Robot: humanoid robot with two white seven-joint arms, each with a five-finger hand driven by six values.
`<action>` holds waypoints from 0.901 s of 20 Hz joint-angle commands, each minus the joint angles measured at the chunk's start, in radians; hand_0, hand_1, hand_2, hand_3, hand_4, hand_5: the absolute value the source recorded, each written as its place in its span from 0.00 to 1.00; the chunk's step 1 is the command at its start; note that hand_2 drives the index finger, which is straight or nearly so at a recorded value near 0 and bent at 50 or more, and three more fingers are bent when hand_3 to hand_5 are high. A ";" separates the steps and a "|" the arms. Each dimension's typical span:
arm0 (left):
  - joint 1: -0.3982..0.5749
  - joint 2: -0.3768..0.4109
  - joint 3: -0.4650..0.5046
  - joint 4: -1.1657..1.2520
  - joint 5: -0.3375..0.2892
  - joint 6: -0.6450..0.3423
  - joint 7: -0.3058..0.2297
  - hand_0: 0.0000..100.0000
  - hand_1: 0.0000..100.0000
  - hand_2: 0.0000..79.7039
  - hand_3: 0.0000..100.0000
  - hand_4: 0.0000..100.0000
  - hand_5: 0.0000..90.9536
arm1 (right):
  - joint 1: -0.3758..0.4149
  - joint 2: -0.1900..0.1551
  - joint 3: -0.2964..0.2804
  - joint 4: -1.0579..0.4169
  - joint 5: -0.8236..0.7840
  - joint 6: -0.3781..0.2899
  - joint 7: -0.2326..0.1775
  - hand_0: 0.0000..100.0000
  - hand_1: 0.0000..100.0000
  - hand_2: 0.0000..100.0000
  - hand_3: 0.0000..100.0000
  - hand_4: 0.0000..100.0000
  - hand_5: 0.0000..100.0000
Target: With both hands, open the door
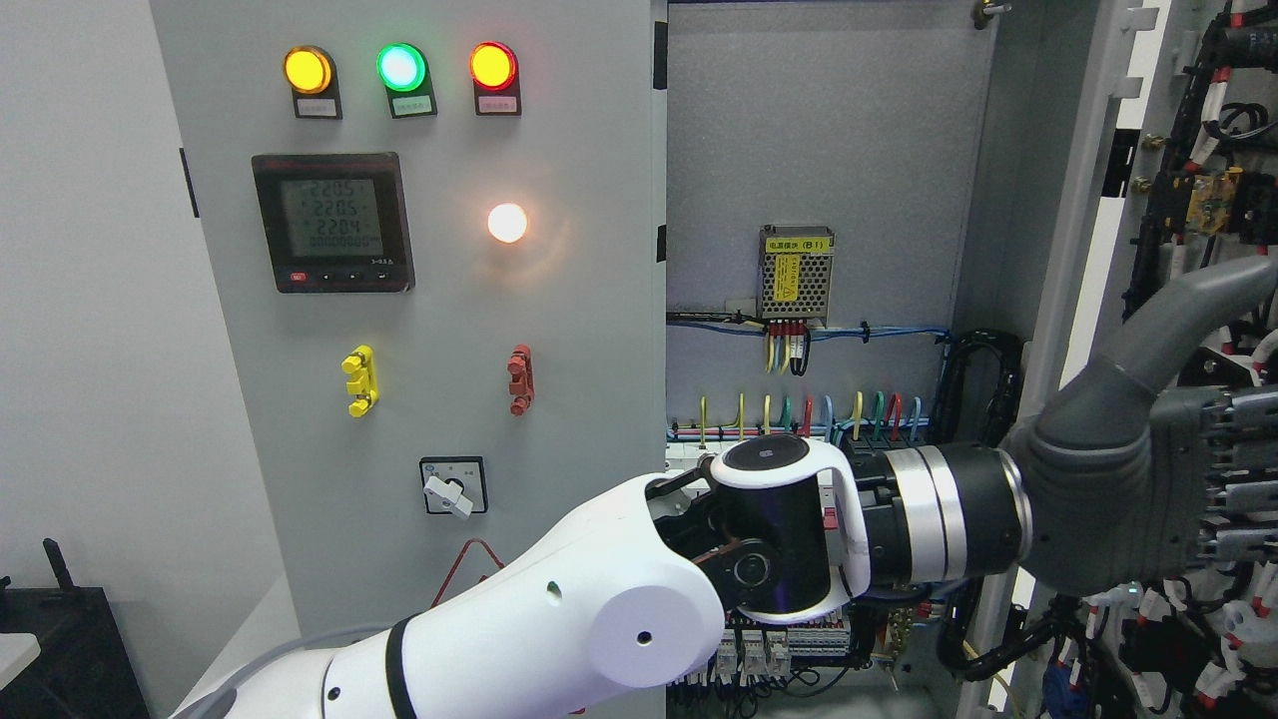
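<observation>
Head view, electrical cabinet w/ right-hand door [1178,250] already swung well out; its inner face, thick w/ wiring, fills the picture's right edge. The left door [419,300] is shut, carrying three indicator lamps [399,68], a digital meter [331,222], a lit white lamp [507,223] and a rotary switch [451,489]. Between them I see the cabinet interior [829,200]: grey back panel, small power supply module [796,275], row of coloured wires [799,414] below.

My left arm enters at lower left and reaches across the opening; the left hand [1148,479] lies flat against the open door's inner side, thumb raised, fingers [1238,469] extended and not wrapped round anything, i.e. released, pressing rather than gripping. Right hand: not visible.

Judgement: step in hand = pushing the door further open w/ the palm; task looks mostly done on this side. To do it well I keep the palm on bare panel, not on the wire looms or terminals, push along the door's swing arc so the contact doesn't slide, move slowly, and keep the forearm clear of the breakers low in the opening
</observation>
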 commanded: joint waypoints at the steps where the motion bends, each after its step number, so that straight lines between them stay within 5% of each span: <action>1: 0.062 0.259 0.011 -0.148 0.005 -0.001 -0.037 0.00 0.00 0.00 0.00 0.04 0.00 | 0.000 0.000 0.000 0.000 0.000 -0.001 0.001 0.00 0.00 0.00 0.00 0.00 0.00; 7: 0.148 0.486 0.021 -0.296 0.006 0.001 -0.046 0.00 0.00 0.00 0.00 0.04 0.00 | 0.000 0.001 0.001 0.000 0.000 0.000 0.001 0.00 0.00 0.00 0.00 0.00 0.00; 14: 0.279 0.661 0.075 -0.357 0.005 0.010 -0.060 0.00 0.00 0.00 0.00 0.04 0.00 | 0.000 0.000 0.000 0.000 0.000 0.000 0.001 0.00 0.00 0.00 0.00 0.00 0.00; 18: 0.355 0.755 0.107 -0.359 0.002 0.011 -0.121 0.00 0.00 0.00 0.00 0.04 0.00 | 0.000 0.000 0.000 0.000 0.000 0.000 0.001 0.00 0.00 0.00 0.00 0.00 0.00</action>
